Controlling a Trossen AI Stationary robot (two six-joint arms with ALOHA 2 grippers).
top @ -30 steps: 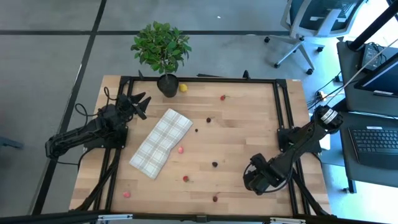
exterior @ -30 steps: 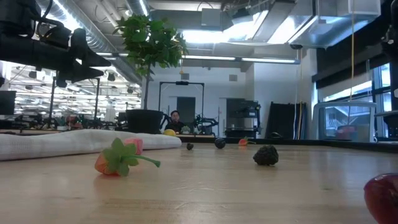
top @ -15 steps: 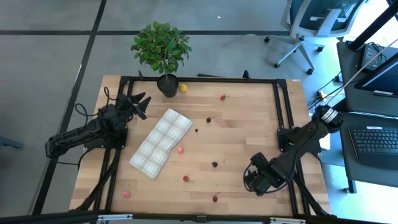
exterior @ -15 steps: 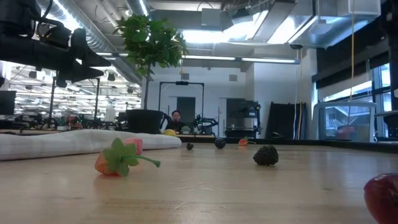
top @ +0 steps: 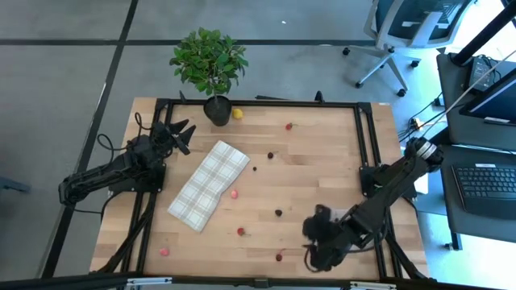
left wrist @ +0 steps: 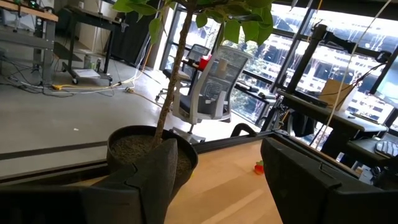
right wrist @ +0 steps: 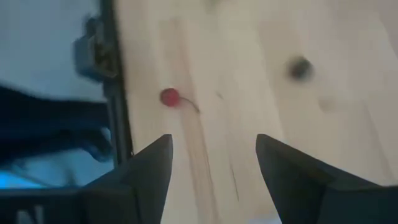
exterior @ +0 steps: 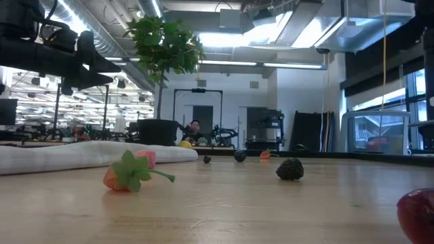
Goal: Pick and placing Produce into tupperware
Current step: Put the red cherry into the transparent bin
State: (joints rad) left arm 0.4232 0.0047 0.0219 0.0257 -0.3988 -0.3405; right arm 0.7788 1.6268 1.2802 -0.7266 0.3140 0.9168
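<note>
Small toy fruit pieces lie scattered on the wooden table: a yellow lemon (top: 237,113), a red piece (top: 289,126), dark berries (top: 271,155) (top: 278,213), pink pieces (top: 235,193) (top: 164,251), and a red one (top: 279,258) near the near edge. The low view shows a strawberry (exterior: 129,173) and a dark berry (exterior: 290,169) up close. My right gripper (top: 311,246) (right wrist: 214,140) hangs open above the table's near right part, beside that red piece (right wrist: 169,97). My left gripper (top: 181,134) (left wrist: 217,146) waits open at the far left. A clear tub shows partly under my right gripper.
A white-and-grey plaid cloth (top: 210,184) lies left of centre. A potted green plant (top: 210,60) stands at the far edge, its pot (left wrist: 149,149) just ahead of my left gripper. A black metal frame (top: 367,137) runs along the table's sides. Bare wood lies at centre right.
My right gripper has swung quickly toward the table's left and near edge, now closer to the red piece by the near edge. Its fingers stay open. The fruit pieces, the cloth and my left arm have kept still.
</note>
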